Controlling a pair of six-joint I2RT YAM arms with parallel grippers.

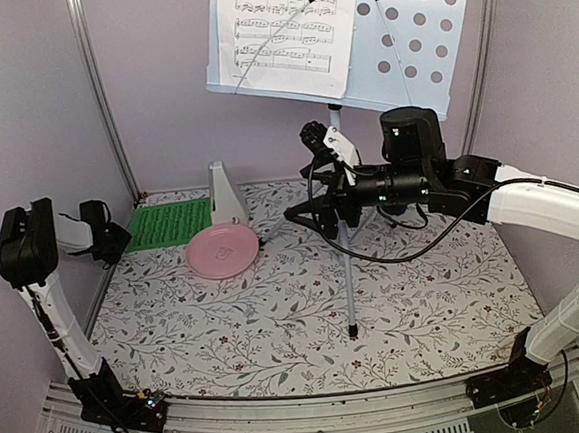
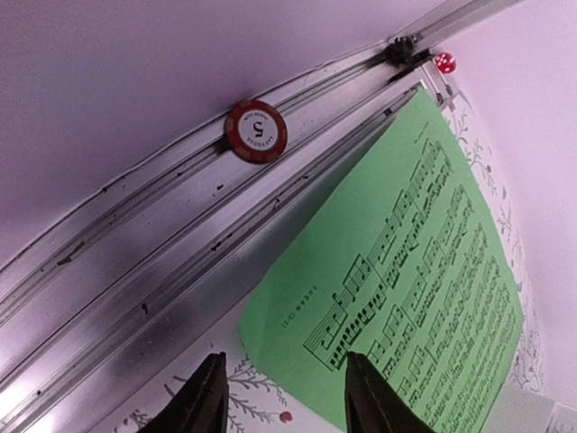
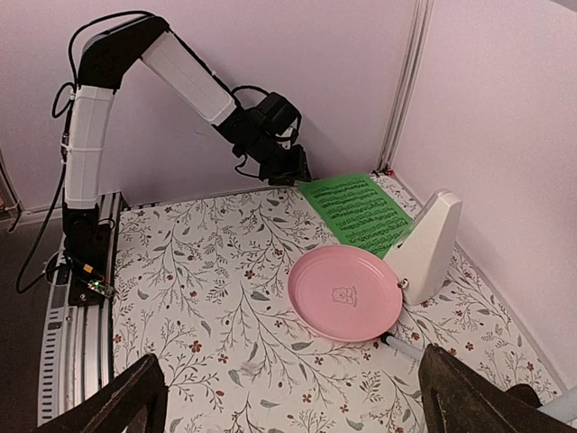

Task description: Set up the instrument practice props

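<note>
**1. Right gripper [image 3: 288, 408].** My jaws stand at full spread and hold nothing. Directly ahead of them lies a broad bare stretch of floral tablecloth [image 3: 207, 298], which gives free room on the near and left sides. Further on, the pink plate [image 3: 345, 293] lies flat. Its far rim is touching or just beside the white metronome [image 3: 428, 244], which stands upright near the wall. In the top view my right arm reaches across just beside the silver pole [image 1: 346, 272] of the music stand [image 1: 416, 36], so clearance there is tight.

**2. Left gripper [image 2: 288, 401].** My jaws are partly parted, with nothing between them. They hover over the near corner of the green sheet [image 2: 406, 271]. The sheet lies flat in the far left corner of the table, with one short edge close along the aluminium rail [image 2: 135, 271]. A red poker chip [image 2: 257, 131] rests on the rail, and a red die [image 2: 444, 62] sits at its far end.

**3. Far zone.** The stand's perforated desk is raised high at the back. The white sheet [image 1: 275, 27] rests on its left half, under a wire retainer.

**4. Room.** Pale lilac walls [image 1: 19, 97] close in the left, back and right sides.
</note>
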